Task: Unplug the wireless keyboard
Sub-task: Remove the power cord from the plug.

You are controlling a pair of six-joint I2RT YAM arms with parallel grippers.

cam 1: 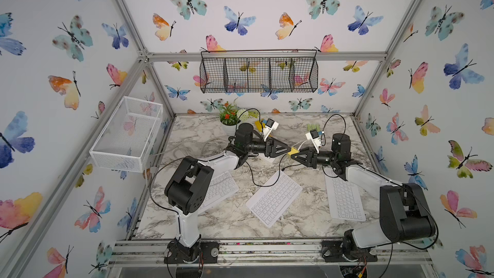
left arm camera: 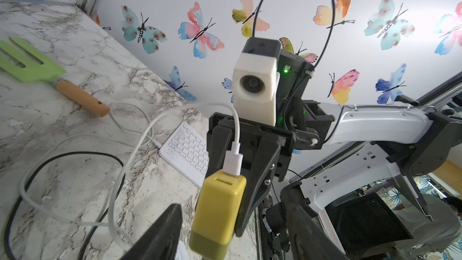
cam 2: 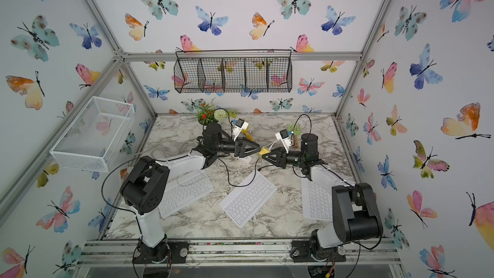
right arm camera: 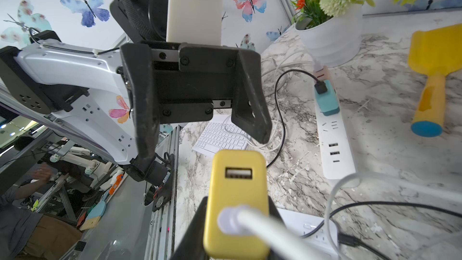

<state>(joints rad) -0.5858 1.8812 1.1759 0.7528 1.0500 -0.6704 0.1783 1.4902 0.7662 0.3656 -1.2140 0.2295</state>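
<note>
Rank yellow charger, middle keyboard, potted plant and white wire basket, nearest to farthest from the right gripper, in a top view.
1. yellow charger, held in the right gripper
2. middle keyboard, table centre
3. potted plant, at the back
4. white wire basket, left wall

A: What do we face?
B: The right gripper (left arm camera: 222, 218) clamps a yellow charger (left arm camera: 220, 203); a white cable (left arm camera: 236, 126) plugs into its top.
A: Our left gripper (left arm camera: 233, 207)?
B: Spread wide, a finger each side of the charger, apart from it.
A: Beyond?
B: We see a keyboard (left arm camera: 185, 151), a green fork (left arm camera: 27, 63) and a black cable (left arm camera: 75, 154) on the table (left arm camera: 75, 46).
</note>
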